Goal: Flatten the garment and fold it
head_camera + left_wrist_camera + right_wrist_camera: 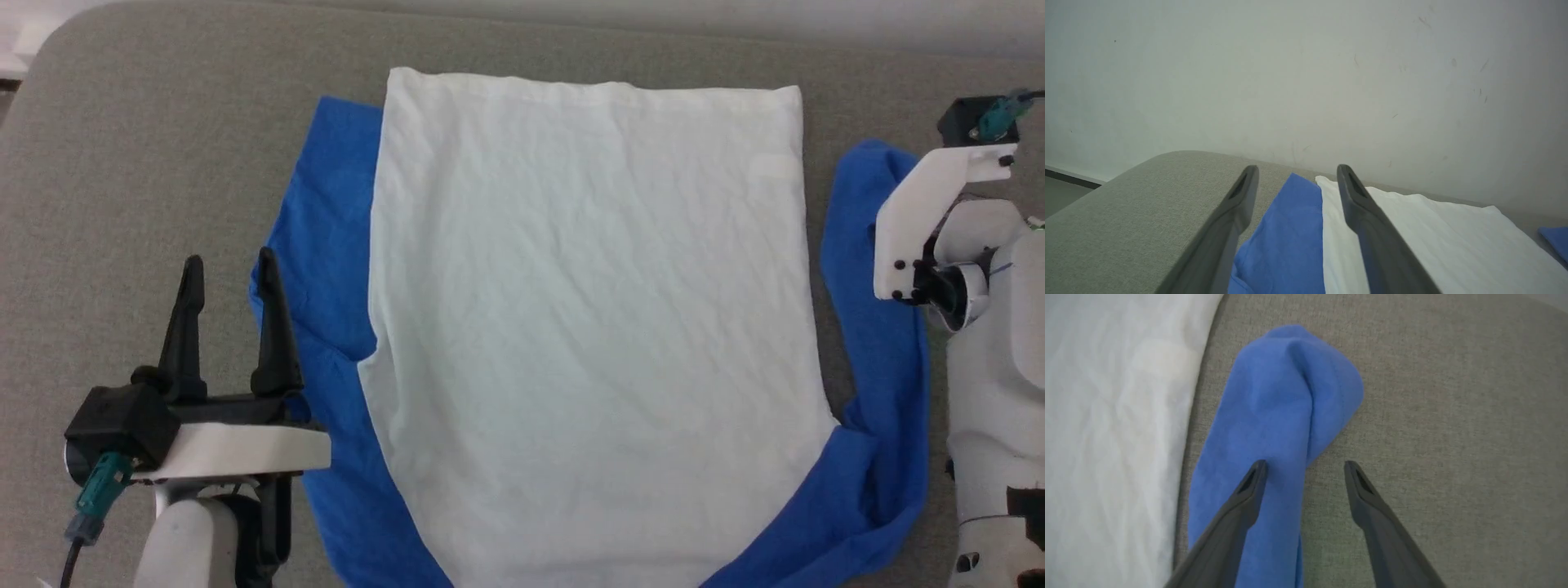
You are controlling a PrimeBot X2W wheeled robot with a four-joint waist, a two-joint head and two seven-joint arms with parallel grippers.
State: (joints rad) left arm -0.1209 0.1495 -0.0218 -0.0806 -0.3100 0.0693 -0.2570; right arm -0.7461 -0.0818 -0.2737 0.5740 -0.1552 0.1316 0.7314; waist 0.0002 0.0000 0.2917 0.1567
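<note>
Head view is showing the garment [588,327] lying flat mid-frame on the grey surface [122,163]. My left jaws are standing open, empty, lower left by one blue sleeve [322,245]; my right jaws are hovering open above the other sleeve [1274,416].

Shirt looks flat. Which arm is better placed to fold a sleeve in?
Probably right. The right gripper points down, open, over the end of the right sleeve. The left gripper, open too, points level above the left sleeve, not down.
</note>
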